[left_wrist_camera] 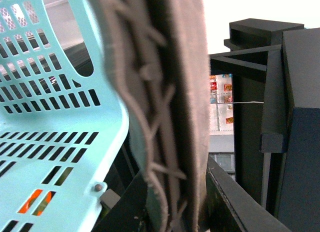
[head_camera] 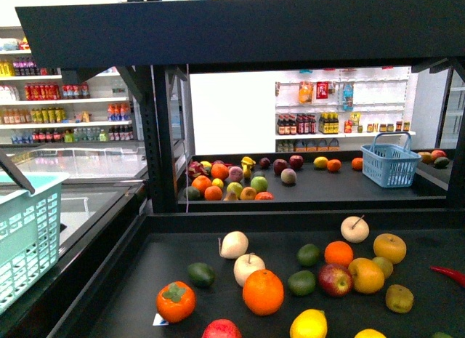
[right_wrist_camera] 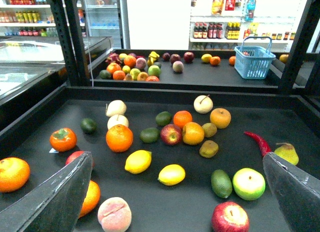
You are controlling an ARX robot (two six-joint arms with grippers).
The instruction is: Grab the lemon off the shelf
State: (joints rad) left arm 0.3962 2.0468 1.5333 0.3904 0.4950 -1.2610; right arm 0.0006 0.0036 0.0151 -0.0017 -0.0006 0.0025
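Observation:
Two yellow lemons lie on the shelf's black deck (right_wrist_camera: 45,127) in the right wrist view: one lemon (right_wrist_camera: 138,161) beside an orange, the other lemon (right_wrist_camera: 171,174) just past it. My right gripper (right_wrist_camera: 176,157) hangs open above the deck, its fingers (right_wrist_camera: 55,202) spread wide on either side of both lemons and touching nothing. In the front view a lemon (head_camera: 309,325) shows at the bottom edge of the shelf (head_camera: 182,240). My left gripper (left_wrist_camera: 172,202) is shut on the handle of a teal basket (left_wrist_camera: 50,117), which also shows in the front view as the basket (head_camera: 29,236) at far left.
Oranges (right_wrist_camera: 119,137), a red apple (right_wrist_camera: 229,218), a green apple (right_wrist_camera: 248,183), a peach (right_wrist_camera: 114,215), an avocado (right_wrist_camera: 221,183) and a red chilli (right_wrist_camera: 256,142) crowd the deck. A blue basket (head_camera: 391,161) stands on the far deck. Black uprights (head_camera: 161,134) frame the shelf.

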